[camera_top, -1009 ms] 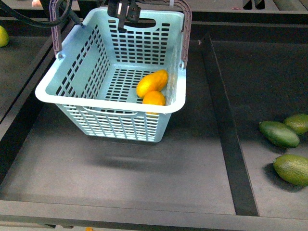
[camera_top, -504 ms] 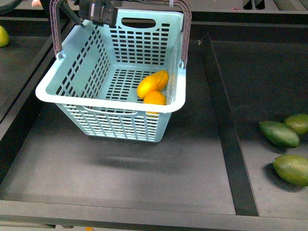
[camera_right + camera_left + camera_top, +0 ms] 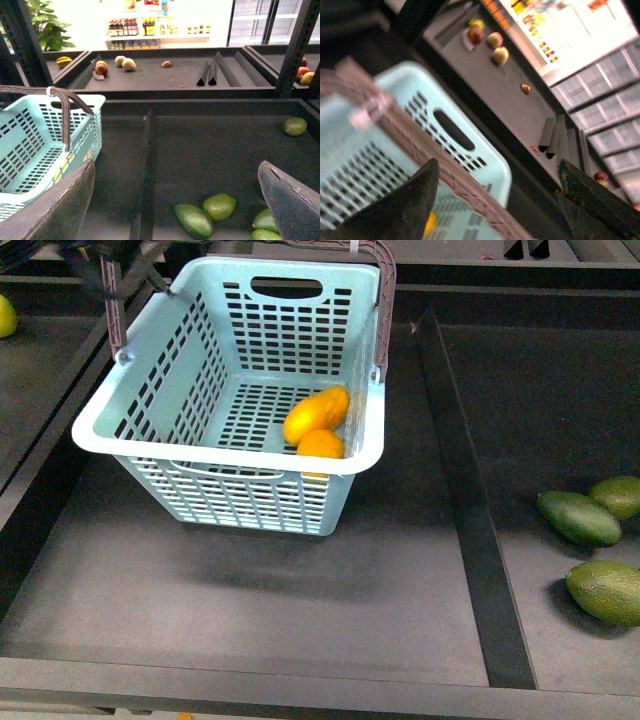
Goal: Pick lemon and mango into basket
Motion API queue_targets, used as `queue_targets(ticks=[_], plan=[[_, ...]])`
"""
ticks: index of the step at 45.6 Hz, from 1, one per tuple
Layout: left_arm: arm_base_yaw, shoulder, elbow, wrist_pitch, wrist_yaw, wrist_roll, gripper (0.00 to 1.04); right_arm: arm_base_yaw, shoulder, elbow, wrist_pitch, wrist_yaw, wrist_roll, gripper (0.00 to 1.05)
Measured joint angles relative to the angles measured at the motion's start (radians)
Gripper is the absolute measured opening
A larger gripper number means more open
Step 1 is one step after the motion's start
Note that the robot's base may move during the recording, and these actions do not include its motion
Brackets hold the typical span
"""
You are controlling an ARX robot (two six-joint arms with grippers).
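Note:
The turquoise basket (image 3: pixel 230 455) stands tilted on the dark shelf at centre left, its brown-grey handle (image 3: pixel 385 300) raised upright. Inside, against its right wall, lie the longer mango (image 3: pixel 316 412) and the short oval lemon (image 3: pixel 320 444), touching. My left gripper (image 3: pixel 500 200) hangs open above the basket's (image 3: pixel 485 170) far corner, with the handle between its fingers; only its blurred arm (image 3: pixel 115 260) shows in the front view. My right gripper (image 3: pixel 180 205) is open and empty over the right bay, apart from the basket (image 3: pixel 30 145).
Five green avocados (image 3: pixel 580 518) (image 3: pixel 605 590) (image 3: pixel 620 495) lie in the right bay, beyond a raised dark divider (image 3: pixel 470 510). A yellow-green fruit (image 3: pixel 5 315) sits at the far left edge. Several fruits (image 3: pixel 125 63) rest on a back shelf.
My left gripper has swept left along the basket's far rim and out past the top left corner of the front view. Basket, mango and lemon have stayed put.

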Motion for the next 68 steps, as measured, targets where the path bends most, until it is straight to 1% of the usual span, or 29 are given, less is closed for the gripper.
queue_targets(ticks=[1,3,4,6,9,13,14,16,18,22,27,34,37,40,68], plan=[[0.014,-0.032,-0.077,0.105,0.011,0.128,0.65,0.000,0.000,0.000,0.000,0.000,0.000,0.96],[0.045,-0.109,-0.210,0.257,0.032,0.416,0.55,0.000,0.000,0.000,0.000,0.000,0.000,0.96],[0.062,-0.150,-0.267,0.306,0.039,0.505,0.49,0.000,0.000,0.000,0.000,0.000,0.000,0.96],[0.088,-0.214,-0.350,0.356,0.055,0.650,0.40,0.000,0.000,0.000,0.000,0.000,0.000,0.96],[0.118,-0.294,-0.468,0.393,0.081,0.760,0.26,0.000,0.000,0.000,0.000,0.000,0.000,0.96],[0.145,-0.372,-0.610,0.415,0.121,0.822,0.06,0.000,0.000,0.000,0.000,0.000,0.000,0.96],[0.152,-0.394,-0.642,0.420,0.133,0.828,0.03,0.000,0.000,0.000,0.000,0.000,0.000,0.96],[0.167,-0.437,-0.700,0.433,0.145,0.844,0.03,0.000,0.000,0.000,0.000,0.000,0.000,0.96],[0.184,-0.462,-0.755,0.487,0.159,0.850,0.03,0.000,0.000,0.000,0.000,0.000,0.000,0.96],[0.212,-0.528,-0.846,0.489,0.181,0.854,0.03,0.000,0.000,0.000,0.000,-0.001,0.000,0.96],[0.238,-0.652,-0.930,0.457,0.212,0.856,0.03,0.000,0.000,0.000,0.000,0.000,0.000,0.96],[0.270,-0.817,-1.019,0.374,0.240,0.858,0.03,0.000,0.000,0.000,0.000,0.000,0.000,0.96],[0.314,-0.883,-1.043,0.332,0.303,0.860,0.03,0.000,0.000,0.000,0.000,0.000,0.000,0.96],[0.338,-0.941,-1.062,0.293,0.307,0.861,0.03,0.000,0.000,0.000,0.000,0.000,0.000,0.96],[0.343,-1.388,-1.130,-0.073,0.314,0.861,0.03,0.000,0.000,0.000,0.000,0.000,0.000,0.96]])
